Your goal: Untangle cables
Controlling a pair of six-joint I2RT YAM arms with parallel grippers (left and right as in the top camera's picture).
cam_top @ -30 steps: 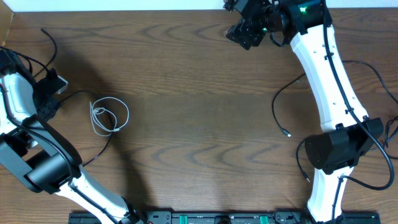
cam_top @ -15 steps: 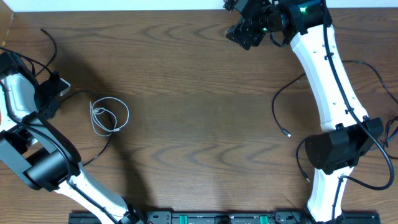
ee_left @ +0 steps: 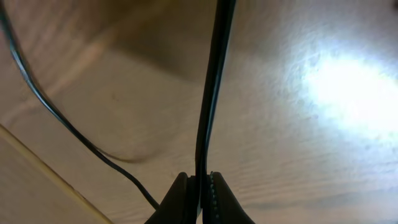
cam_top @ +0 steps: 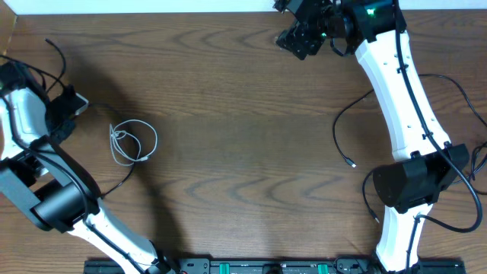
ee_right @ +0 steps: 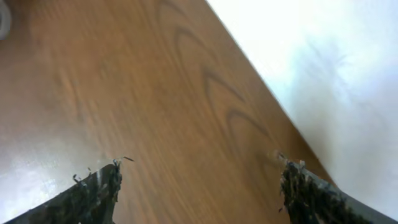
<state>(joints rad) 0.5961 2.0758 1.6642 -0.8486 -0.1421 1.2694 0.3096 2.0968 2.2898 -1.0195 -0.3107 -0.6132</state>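
Black cable (ee_left: 208, 93) runs straight out from the left gripper (ee_left: 200, 180), which pinches it tight. Right gripper (ee_right: 199, 180) is wide apart, empty, far away.

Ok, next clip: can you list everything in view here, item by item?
table: one, brown wood, fills the overhead view
white cable: one, white, coiled loosely on the table's left side
left black cable: one, black, thin, left side, pinched in the left gripper and trailing past the white coil
right black cable: one, black, thin, lying loose on the right, plug end toward the right arm's base
robot wiring: several, black, looped beside the arms
left arm: one, white and black, far left edge
right arm: one, white and black, reaching to the top edge
left gripper: one, black, shut on the left black cable
right gripper: one, black, open, empty, near the table's far edge
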